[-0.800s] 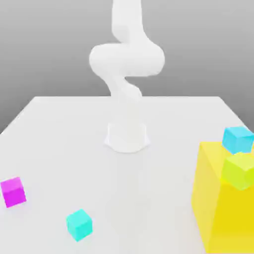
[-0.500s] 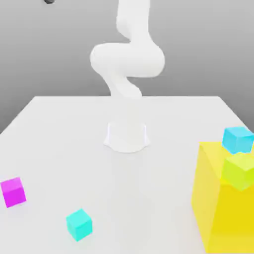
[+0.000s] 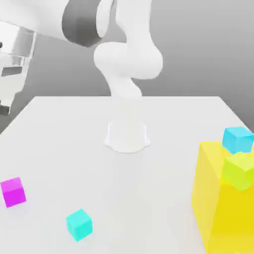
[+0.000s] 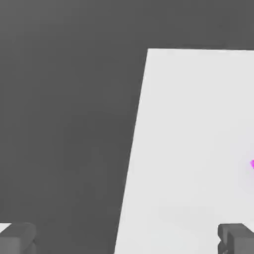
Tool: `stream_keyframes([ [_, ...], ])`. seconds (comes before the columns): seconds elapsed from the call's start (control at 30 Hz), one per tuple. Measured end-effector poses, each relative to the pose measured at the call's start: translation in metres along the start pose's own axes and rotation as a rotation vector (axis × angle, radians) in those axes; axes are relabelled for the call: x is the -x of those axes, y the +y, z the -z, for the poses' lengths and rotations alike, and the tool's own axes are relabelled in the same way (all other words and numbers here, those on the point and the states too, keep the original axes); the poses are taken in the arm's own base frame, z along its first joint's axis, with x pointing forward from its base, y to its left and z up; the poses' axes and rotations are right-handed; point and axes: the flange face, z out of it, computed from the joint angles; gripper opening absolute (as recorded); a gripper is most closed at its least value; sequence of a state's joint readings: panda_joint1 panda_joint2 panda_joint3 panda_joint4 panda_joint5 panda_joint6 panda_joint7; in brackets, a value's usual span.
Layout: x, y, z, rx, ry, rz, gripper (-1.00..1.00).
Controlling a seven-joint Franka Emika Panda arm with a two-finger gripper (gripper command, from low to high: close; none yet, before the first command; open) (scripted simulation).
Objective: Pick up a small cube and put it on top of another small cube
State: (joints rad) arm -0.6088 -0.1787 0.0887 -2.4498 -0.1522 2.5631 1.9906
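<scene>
The arm (image 3: 128, 54) rises from its base at the back middle of the table (image 3: 163, 119), bends up out of the picture, then swings back in toward the exterior view's left, with the hand hanging high off the table's left edge. The gripper (image 4: 127, 239) is wide open and has nothing in it; in the hand view its two fingers (image 4: 17, 238) sit far apart, looking down past the table edge.

The small magenta cube (image 3: 13, 191) sits on the table near the front at the exterior view's left, well below the hand. The hand view catches a sliver of it (image 4: 252, 164). A cyan cube (image 3: 79, 224) is nearby. On the right a big yellow block (image 3: 218, 213) has a lime cube (image 3: 239, 170) and another cyan cube (image 3: 238, 139) on top of it.
</scene>
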Motion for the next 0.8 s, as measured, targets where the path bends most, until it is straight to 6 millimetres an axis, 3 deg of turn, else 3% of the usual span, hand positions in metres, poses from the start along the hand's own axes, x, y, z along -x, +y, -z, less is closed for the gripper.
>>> stream_keyframes([
  [0.2,-0.061,0.01,-0.076,0.106,0.058,-0.359,0.0],
  [0.4,-0.111,0.038,-0.141,0.209,0.108,-0.704,0.0],
  [0.53,-0.138,0.063,-0.179,0.275,0.139,-0.925,0.0],
  [0.7,-0.144,0.083,-0.235,0.289,0.146,-0.977,0.0],
  [0.73,-0.144,0.087,-0.244,0.289,0.147,-0.977,-1.0],
  [0.8,-0.144,0.087,-0.244,0.289,0.146,-0.977,-1.0],
])
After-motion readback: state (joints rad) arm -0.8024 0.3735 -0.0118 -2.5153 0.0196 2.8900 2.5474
